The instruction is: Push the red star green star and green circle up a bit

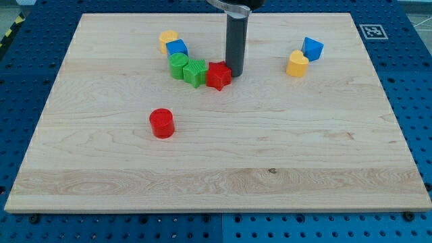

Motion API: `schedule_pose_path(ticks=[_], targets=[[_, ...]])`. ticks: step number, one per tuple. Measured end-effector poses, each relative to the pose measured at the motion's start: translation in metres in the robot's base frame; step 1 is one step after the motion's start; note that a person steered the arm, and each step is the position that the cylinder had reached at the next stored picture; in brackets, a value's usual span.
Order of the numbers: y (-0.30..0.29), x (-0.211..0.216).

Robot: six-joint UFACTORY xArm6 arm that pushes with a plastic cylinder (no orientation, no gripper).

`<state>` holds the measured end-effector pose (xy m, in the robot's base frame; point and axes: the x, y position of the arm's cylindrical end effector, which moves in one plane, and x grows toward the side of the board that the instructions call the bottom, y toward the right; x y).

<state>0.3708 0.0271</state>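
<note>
The red star point(218, 75), the green star point(196, 71) and the green circle point(178, 66) lie touching in a row in the upper middle of the wooden board point(216, 169). The row slants down toward the view's right. My tip point(235, 73) stands on the board right against the red star's right side, level with it. The rod rises straight out of the view's top.
A blue block point(177, 48) and a yellow block point(168, 39) sit just above the green circle. A red cylinder point(162, 123) stands alone at lower left. A yellow block point(297, 64) and a blue block point(312, 48) sit at upper right.
</note>
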Motion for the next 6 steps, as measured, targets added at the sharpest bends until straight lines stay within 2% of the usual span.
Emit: schedule_pose_path(ticks=[1,2,3,5,6], targets=[[0.008,0.002],[0.026,0.036],[0.019,0.071],[-0.024,0.039],[-0.059,0.037]])
